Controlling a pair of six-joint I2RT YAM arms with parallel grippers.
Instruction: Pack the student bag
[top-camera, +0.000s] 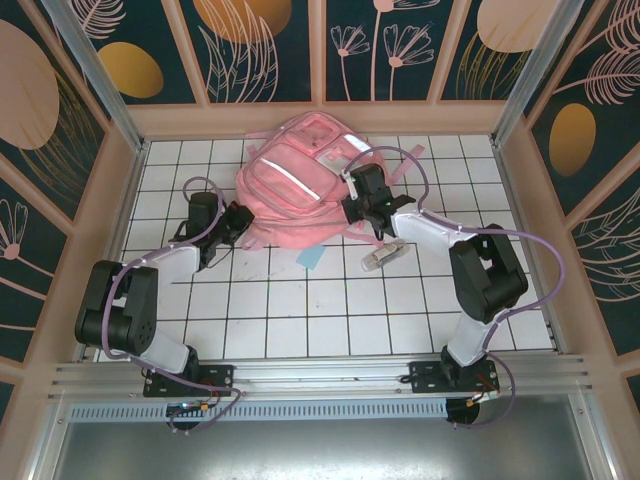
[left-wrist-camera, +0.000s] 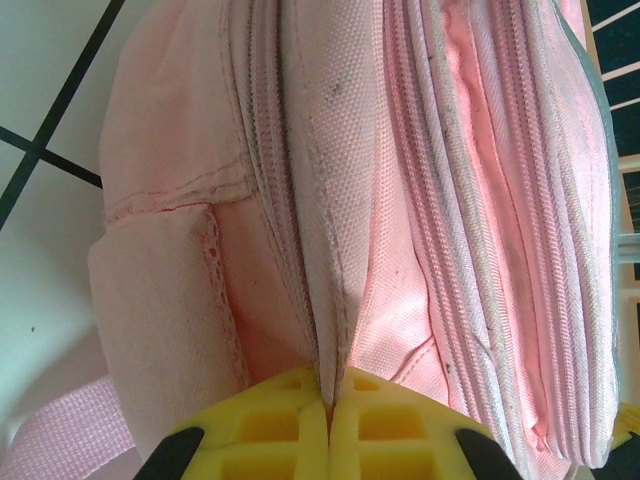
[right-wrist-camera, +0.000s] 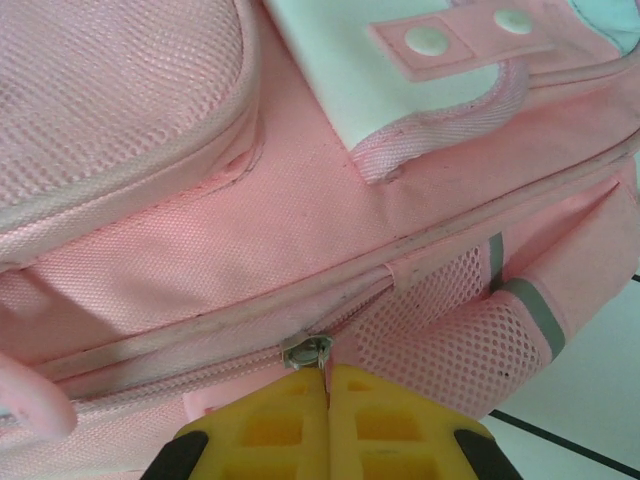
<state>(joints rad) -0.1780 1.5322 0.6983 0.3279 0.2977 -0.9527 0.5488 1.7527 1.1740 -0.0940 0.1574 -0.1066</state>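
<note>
Along the far middle of the worktop (top-camera: 330, 310), a white surface ruled into squares by thin dark lines, the student bag (top-camera: 300, 185) lay on its back with its front pockets and pale reflective stripe (top-camera: 283, 177) facing up, its top close to the back wall. Dark teal walls (top-camera: 270, 50) enclosed the space on three sides, printed with cream leaf and flower outlines and golden-tan discs and divided by peach-coloured wooden framing. A ribbed aluminium rail (top-camera: 320, 375) ran across the near edge, where both arm bases were bolted. The left pincer (top-camera: 238, 222) sat against the bag's left side. Its wrist view showed the yellow pads (left-wrist-camera: 280, 430) pressed together on a raised seam of the pink fabric, with white worktop and a dark grid line beyond. The right pincer (top-camera: 355, 205) was at the bag's right side. Its own pads (right-wrist-camera: 380, 420) were likewise closed, and they seemed to be nipping the metal zip pull (right-wrist-camera: 308, 350) on a long zip beside a mesh pocket (right-wrist-camera: 440, 330), though the tab itself was hidden between them. Just in front of the bag, on bare tiles, lay a small blue scrap (top-camera: 311, 257) and, near it to the right, a pale tube (top-camera: 381, 257).
</note>
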